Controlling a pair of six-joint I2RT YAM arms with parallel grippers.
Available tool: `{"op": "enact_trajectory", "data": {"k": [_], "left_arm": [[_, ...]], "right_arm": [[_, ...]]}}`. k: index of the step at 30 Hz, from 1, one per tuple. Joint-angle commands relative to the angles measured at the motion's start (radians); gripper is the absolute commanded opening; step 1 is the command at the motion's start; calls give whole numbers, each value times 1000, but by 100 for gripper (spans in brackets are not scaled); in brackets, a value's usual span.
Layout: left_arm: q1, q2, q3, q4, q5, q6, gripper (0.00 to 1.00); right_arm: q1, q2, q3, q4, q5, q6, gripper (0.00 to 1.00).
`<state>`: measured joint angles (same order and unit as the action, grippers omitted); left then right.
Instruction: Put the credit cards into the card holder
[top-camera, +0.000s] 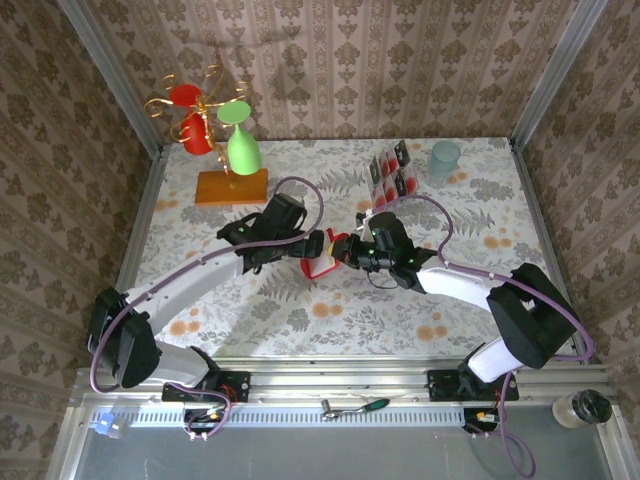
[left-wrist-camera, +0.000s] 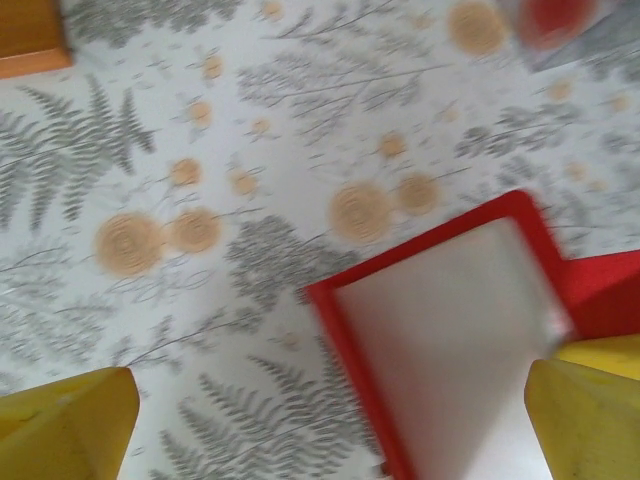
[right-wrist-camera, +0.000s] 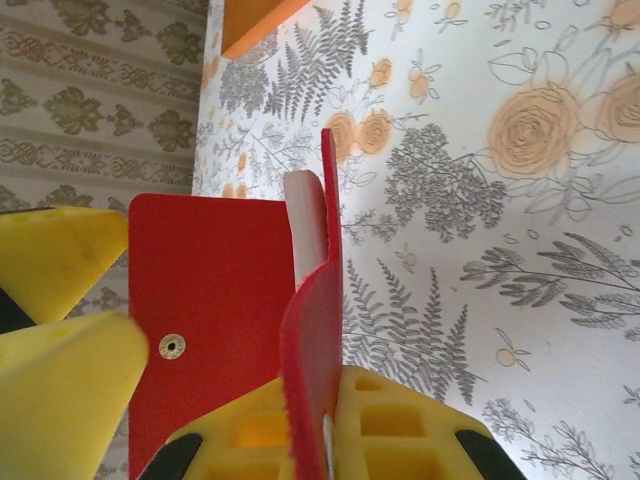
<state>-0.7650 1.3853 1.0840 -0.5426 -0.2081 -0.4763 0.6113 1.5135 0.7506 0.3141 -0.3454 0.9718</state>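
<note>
Yellow-fingered right gripper (right-wrist-camera: 215, 400) clamps the holder (top-camera: 322, 266), propping it open at the middle of the tabletop (top-camera: 480, 215); left gripper (left-wrist-camera: 325, 430) stands wide apart, empty, over its pale pocket (left-wrist-camera: 450, 330). With the cards (top-camera: 390, 172) near the far edge, hold steady and fetch one squarely

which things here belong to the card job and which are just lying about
Job:
red card holder, gripped by the right tool
credit cards, far side beside the cup

Lying about:
teal cup
gold wire rack with red and green glasses
orange block
lidded jar
</note>
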Motion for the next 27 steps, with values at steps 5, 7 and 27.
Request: {"op": "enact_trajectory", "data": {"k": [5, 7, 27], "left_arm": [[-2, -45, -149, -7, -143, 15, 100], [1, -35, -176, 11, -148, 17, 100], [72, 152, -216, 84, -163, 97, 100]], "right_arm": [[-18, 24, -43, 86, 35, 42, 0], [-18, 52, -57, 137, 34, 69, 0], [118, 243, -158, 394, 259, 180, 0]]}}
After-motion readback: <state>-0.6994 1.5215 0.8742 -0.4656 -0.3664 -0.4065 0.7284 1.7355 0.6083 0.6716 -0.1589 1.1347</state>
